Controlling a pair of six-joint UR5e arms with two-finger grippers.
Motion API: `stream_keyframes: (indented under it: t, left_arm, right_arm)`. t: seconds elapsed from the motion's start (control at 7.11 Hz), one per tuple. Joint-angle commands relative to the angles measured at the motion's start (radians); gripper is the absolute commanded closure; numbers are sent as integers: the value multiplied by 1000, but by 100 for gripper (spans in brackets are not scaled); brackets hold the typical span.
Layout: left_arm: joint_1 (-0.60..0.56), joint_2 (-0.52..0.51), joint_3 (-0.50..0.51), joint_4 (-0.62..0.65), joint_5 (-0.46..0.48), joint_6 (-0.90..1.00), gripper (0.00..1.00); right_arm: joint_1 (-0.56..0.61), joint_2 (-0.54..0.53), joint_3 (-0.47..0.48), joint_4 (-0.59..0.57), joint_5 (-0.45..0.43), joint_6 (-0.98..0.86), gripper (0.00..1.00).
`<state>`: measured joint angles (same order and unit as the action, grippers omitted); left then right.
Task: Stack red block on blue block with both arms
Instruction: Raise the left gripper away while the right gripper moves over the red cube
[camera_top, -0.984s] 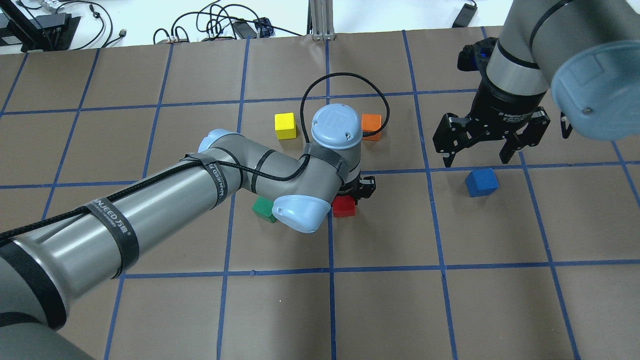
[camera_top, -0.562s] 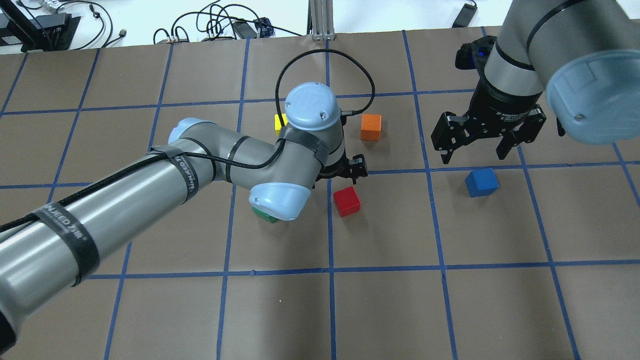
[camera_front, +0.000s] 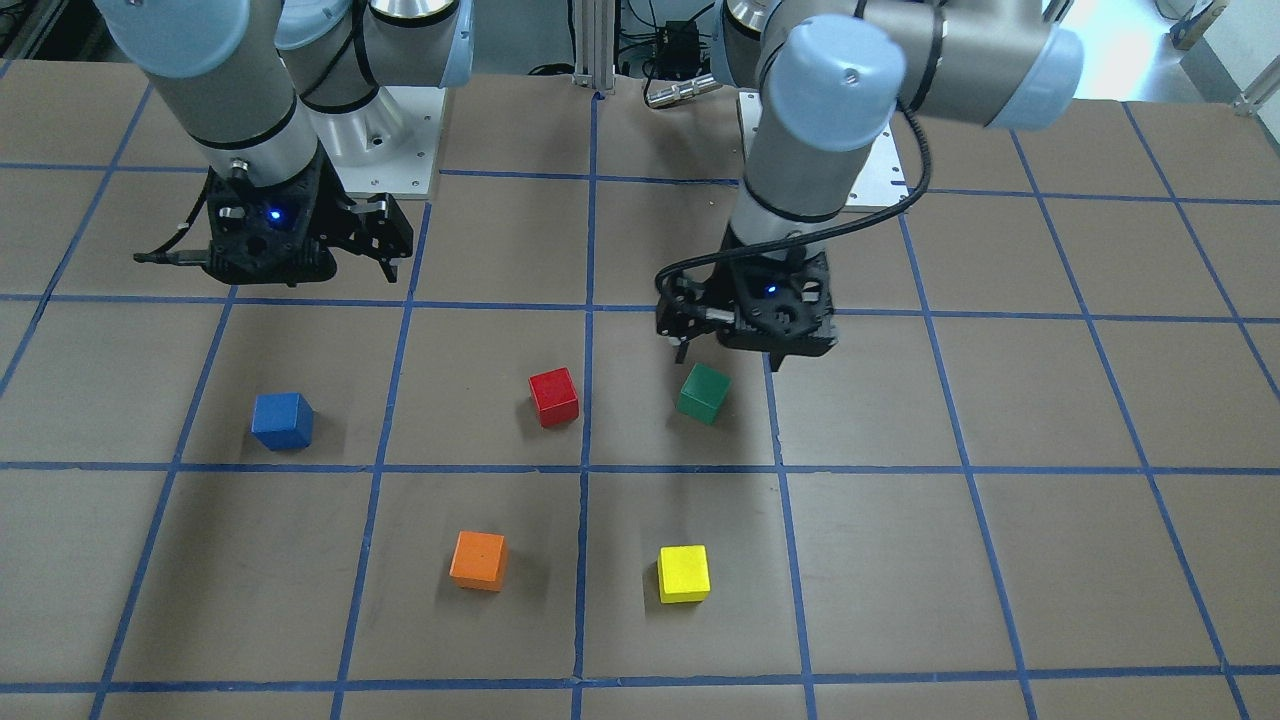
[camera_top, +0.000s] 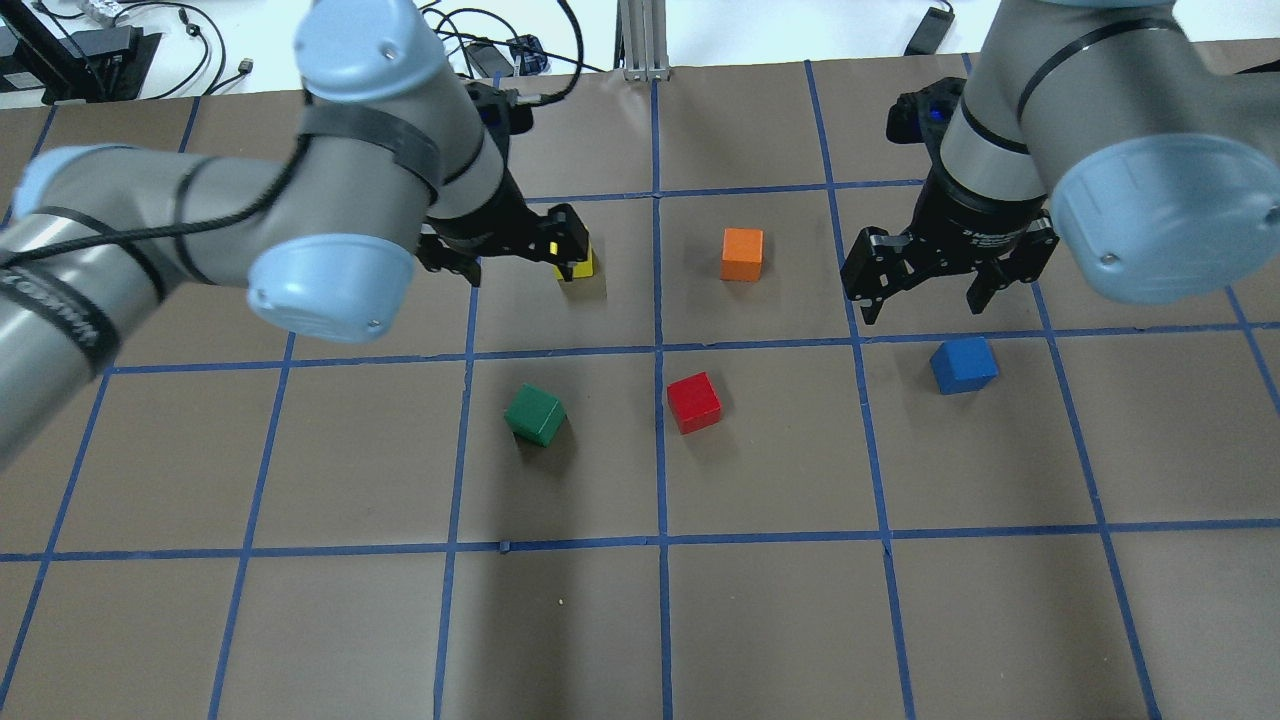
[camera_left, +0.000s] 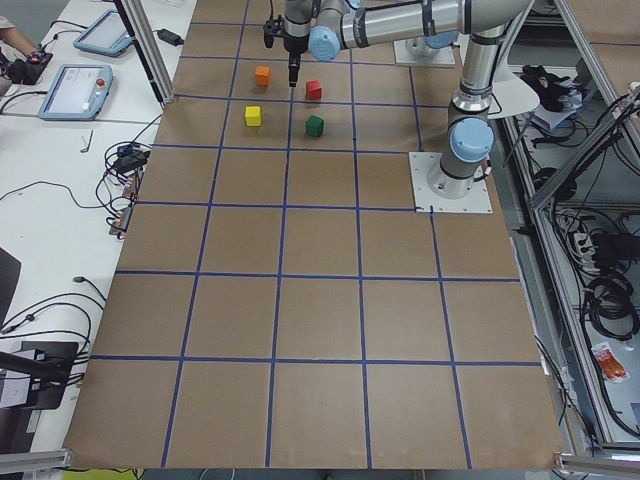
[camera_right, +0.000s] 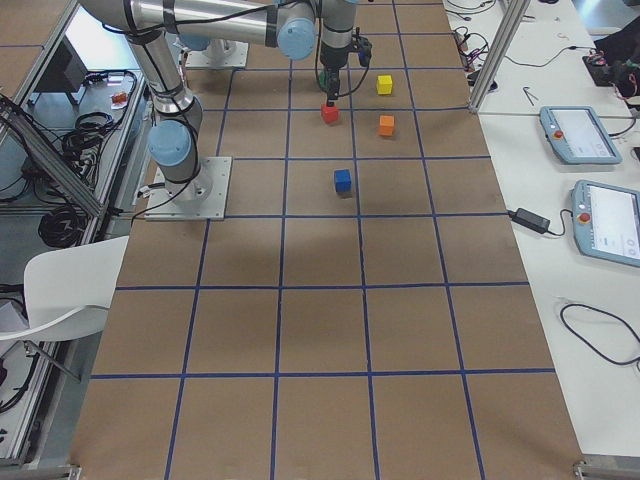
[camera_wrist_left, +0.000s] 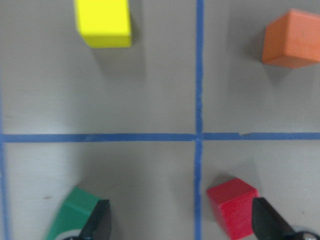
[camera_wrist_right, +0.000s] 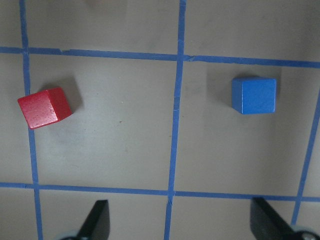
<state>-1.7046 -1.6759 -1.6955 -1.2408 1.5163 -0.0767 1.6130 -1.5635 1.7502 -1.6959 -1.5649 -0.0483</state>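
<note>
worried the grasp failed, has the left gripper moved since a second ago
Yes. In the overhead view the left gripper has left the red block, going up-left across the tape line to the yellow block.

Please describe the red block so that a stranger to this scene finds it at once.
Start from the brown table, squared by blue tape. In the overhead view the red block sits just right of the central tape line, between the green block and the blue block. It is the only red cube; the orange block lies beyond it.
</note>
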Motion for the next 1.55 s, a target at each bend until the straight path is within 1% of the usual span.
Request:
stream_keyframes:
  t: [0.0, 0.14, 0.28, 0.42, 0.7, 0.98, 1.12, 1.41]
  left_arm:
    - [89, 112, 141, -297, 79, 180, 0]
    - [91, 139, 143, -327, 65, 181, 0]
    - [111, 133, 149, -289, 30, 172, 0]
    - [118, 130, 157, -264, 38, 173, 0]
    - [112, 107, 145, -275, 44, 138, 0]
    - [109, 111, 157, -288, 122, 126, 0]
    - [109, 110, 160, -293, 116, 117, 0]
    - [109, 113, 149, -292, 111, 114, 0]
  right_arm:
    - [118, 109, 2, -167, 5, 13, 0]
    - [161, 138, 2, -185, 8, 31, 0]
    - [195, 183, 2, -264, 8, 28, 0]
    - [229, 235, 2, -298, 9, 28, 0]
    - [284, 336, 2, -387, 8, 31, 0]
    - [288, 356, 15, -384, 9, 28, 0]
    - [288, 359, 44, -387, 9, 28, 0]
    - [288, 362, 63, -398, 86, 16, 0]
